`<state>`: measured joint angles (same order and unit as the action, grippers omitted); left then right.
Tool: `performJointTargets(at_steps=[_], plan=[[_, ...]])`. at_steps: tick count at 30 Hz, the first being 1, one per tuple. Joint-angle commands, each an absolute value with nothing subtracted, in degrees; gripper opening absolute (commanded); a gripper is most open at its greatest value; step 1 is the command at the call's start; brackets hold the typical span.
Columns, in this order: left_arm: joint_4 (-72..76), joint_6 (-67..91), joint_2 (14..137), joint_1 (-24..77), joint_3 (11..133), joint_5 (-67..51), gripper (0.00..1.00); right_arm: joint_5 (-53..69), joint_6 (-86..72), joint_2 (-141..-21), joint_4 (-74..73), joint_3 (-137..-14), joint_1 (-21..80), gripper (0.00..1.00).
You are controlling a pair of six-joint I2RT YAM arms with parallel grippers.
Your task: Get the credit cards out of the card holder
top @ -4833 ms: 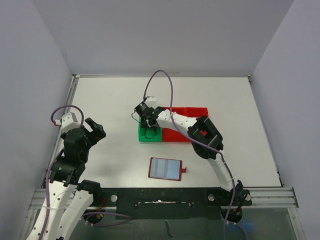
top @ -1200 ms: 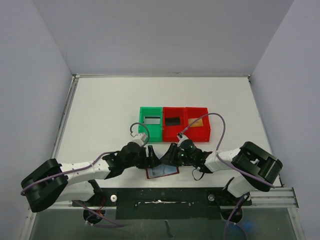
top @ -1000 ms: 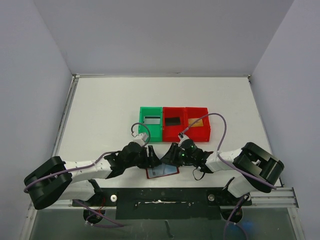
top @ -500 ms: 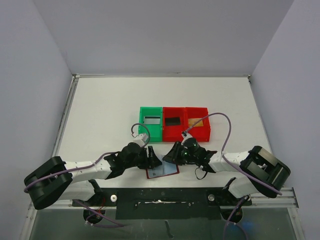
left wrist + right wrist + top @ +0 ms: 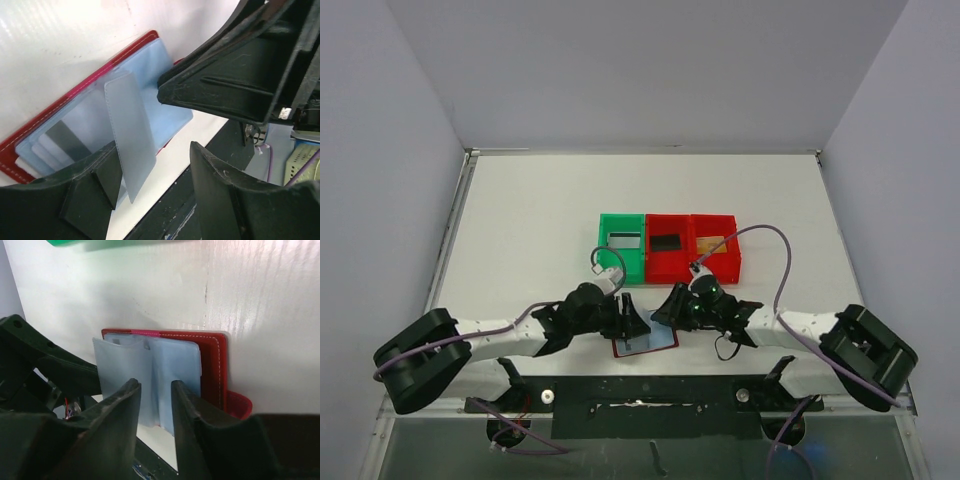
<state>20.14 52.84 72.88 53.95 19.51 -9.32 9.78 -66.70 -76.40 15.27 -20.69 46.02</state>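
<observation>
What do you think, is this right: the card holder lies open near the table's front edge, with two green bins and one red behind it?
Not quite: the top external view shows one green bin and two red bins behind the card holder, which does lie open near the front edge.

Bright, even overhead light; glare whitens the table (image 5: 60, 35) in soft-focused wrist views.

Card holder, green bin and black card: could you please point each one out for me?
card holder (image 5: 212, 365), right wrist view, red outer cover.
green bin (image 5: 622, 220), top view, far rim.
black card (image 5: 665, 243), top view, card's middle.
</observation>
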Motion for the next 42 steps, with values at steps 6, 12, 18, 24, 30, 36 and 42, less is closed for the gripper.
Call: performJointTargets(at_steps=[6,12,18,24,30,36,42], plan=[[30.9,53.6,81.1,54.4,26.7,-14.8,0.53,-9.1,-66.8,-56.4,-7.0,-24.6,45.4,0.44],[29.9,53.6,89.0,56.7,32.8,-16.1,0.53,-14.5,-68.8,-45.2,-13.9,-23.3,45.1,0.48],[25.0,53.4,83.2,57.1,32.3,-11.8,0.56,-13.2,-66.9,-42.7,-12.5,-24.0,45.1,0.48],[6.0,55.3,65.0,56.6,28.1,6.2,0.59,-7.7,-63.0,-50.4,-7.9,-26.9,45.6,0.48],[-12.8,62.2,47.5,55.3,23.3,19.6,0.61,-8.4,-59.5,-62.8,-6.9,-33.3,51.5,0.48],[-24.6,64.9,37.5,54.0,23.3,24.7,0.62,-9.2,-54.9,-77.3,-10.3,-44.2,57.2,0.46],[-29.4,66.1,35.9,53.8,24.4,26.9,0.64,-8.2,-53.0,-88.2,-12.9,-51.6,60.6,0.46]])
